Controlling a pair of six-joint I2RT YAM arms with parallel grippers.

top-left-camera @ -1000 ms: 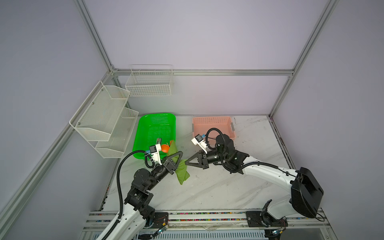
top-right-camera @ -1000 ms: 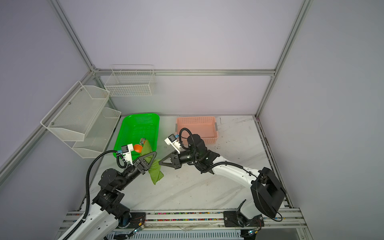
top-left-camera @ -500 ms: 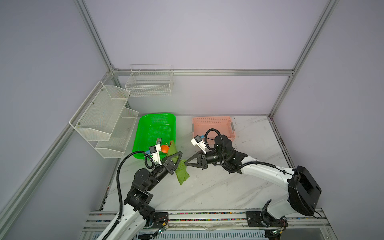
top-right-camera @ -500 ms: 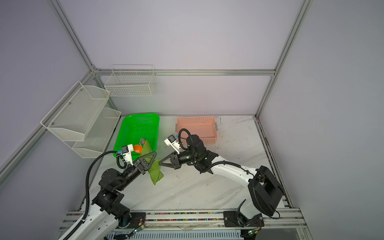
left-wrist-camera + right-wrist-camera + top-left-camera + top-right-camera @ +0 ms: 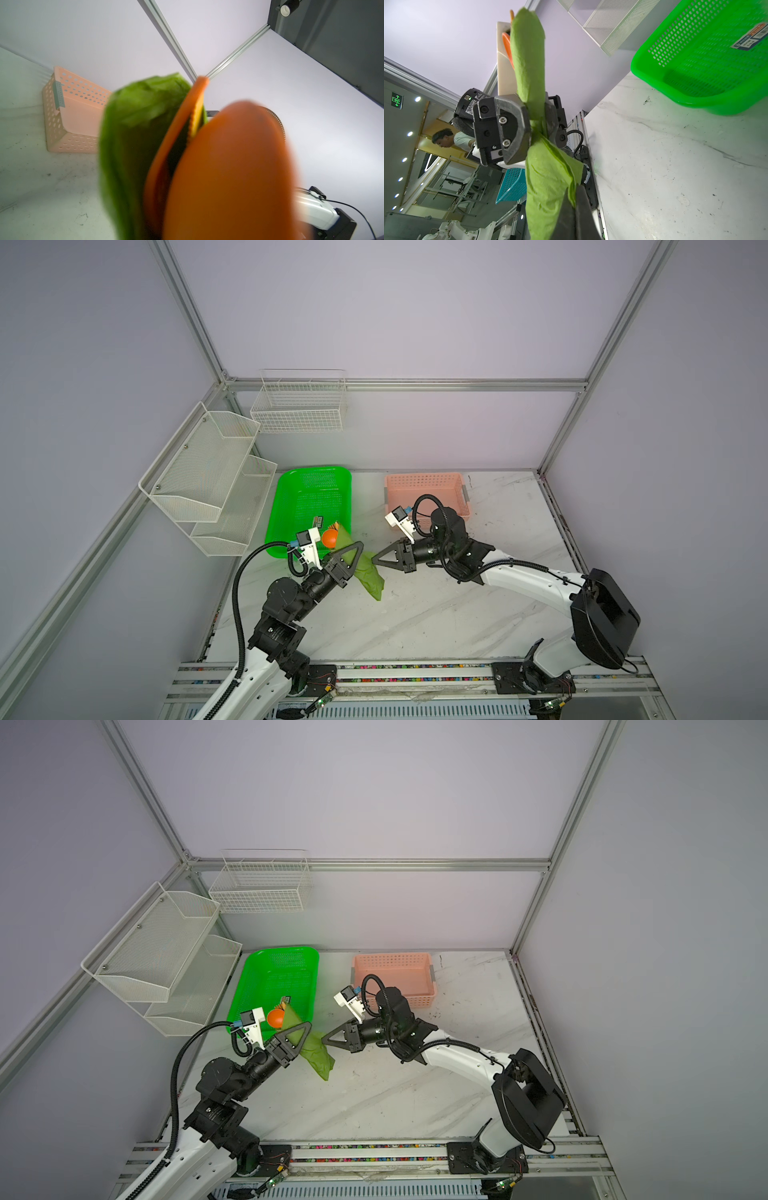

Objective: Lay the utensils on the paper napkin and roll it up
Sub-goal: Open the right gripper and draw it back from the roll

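The left gripper point(image 5: 352, 556) is clamped narrow around the rolled paper napkin point(image 5: 369, 574), held above the table point(image 5: 415, 614) at 5 o'clock from the green tray point(image 5: 311, 493). The orange utensils point(image 5: 329, 538) stick out of the roll's upper end toward 10 o'clock. The right gripper point(image 5: 379, 559), jaws closed, meets the napkin from 3 o'clock, and the pink basket point(image 5: 424, 485) lies at 1 o'clock from it.

The second top view gives the same layout: left gripper point(image 5: 300, 1034), napkin point(image 5: 319, 1057), utensils point(image 5: 275, 1018), right gripper point(image 5: 328, 1041).

In the left wrist view, blurred orange utensils point(image 5: 228, 176) lie against the green napkin point(image 5: 135, 135), with the basket point(image 5: 72, 108) behind.

In the right wrist view, the left gripper point(image 5: 534, 122) squeezes the roll's middle point(image 5: 529, 62). The loose lower end reaches the right gripper's finger point(image 5: 584, 212). I cannot tell whether paper is pinched there.
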